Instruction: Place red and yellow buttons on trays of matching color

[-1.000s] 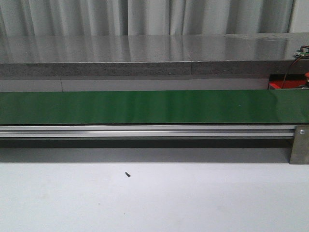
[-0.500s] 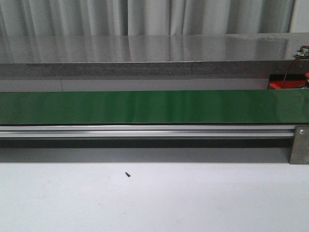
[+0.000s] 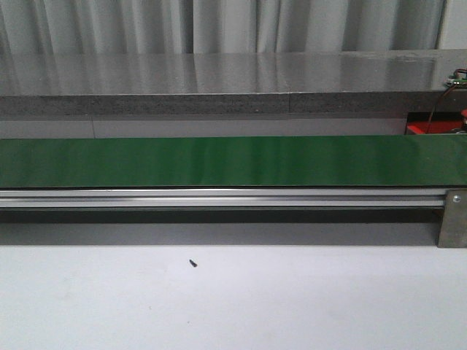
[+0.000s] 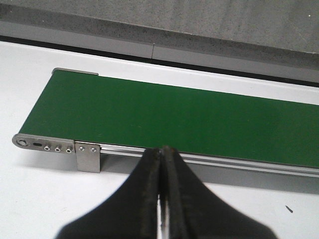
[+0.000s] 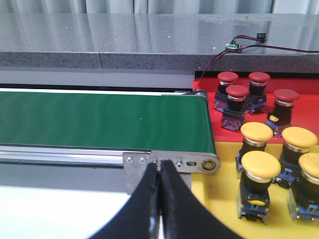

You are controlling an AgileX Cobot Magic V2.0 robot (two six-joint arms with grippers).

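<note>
In the front view a green conveyor belt (image 3: 233, 160) runs across the whole width, carried on an aluminium rail (image 3: 219, 197) with a metal bracket (image 3: 452, 219) under its right end. Nearer the robot than the belt lies the white table (image 3: 292, 299), bearing one small dark speck (image 3: 193, 263); beyond the belt rises a grey stone ledge (image 3: 219, 84) with pale curtains (image 3: 219, 25) behind it. A sliver of the red tray (image 3: 430, 128) shows past the belt's right end, just below the ledge; neither gripper appears in this view. In the left wrist view the left gripper (image 4: 162, 154) has its black fingers pressed together with nothing between them, poised over the table on the robot's side of the belt, near the belt's left end roller (image 4: 22, 142); no buttons or trays appear here. In the right wrist view the right gripper (image 5: 159, 167) is likewise closed and empty, its tips just in front of the belt's right end plate (image 5: 172, 162). Beyond that end of the belt, four red buttons (image 5: 237, 92) stand upright on the red tray, and four yellow buttons (image 5: 260, 164) stand upright on the yellow tray (image 5: 219, 199), which lies nearer the robot. All the buttons sit off to the gripper's right, apart from its fingers, the nearest being a yellow one. A small circuit board with wires (image 5: 233, 47) rests on the ledge behind the red tray.
</note>
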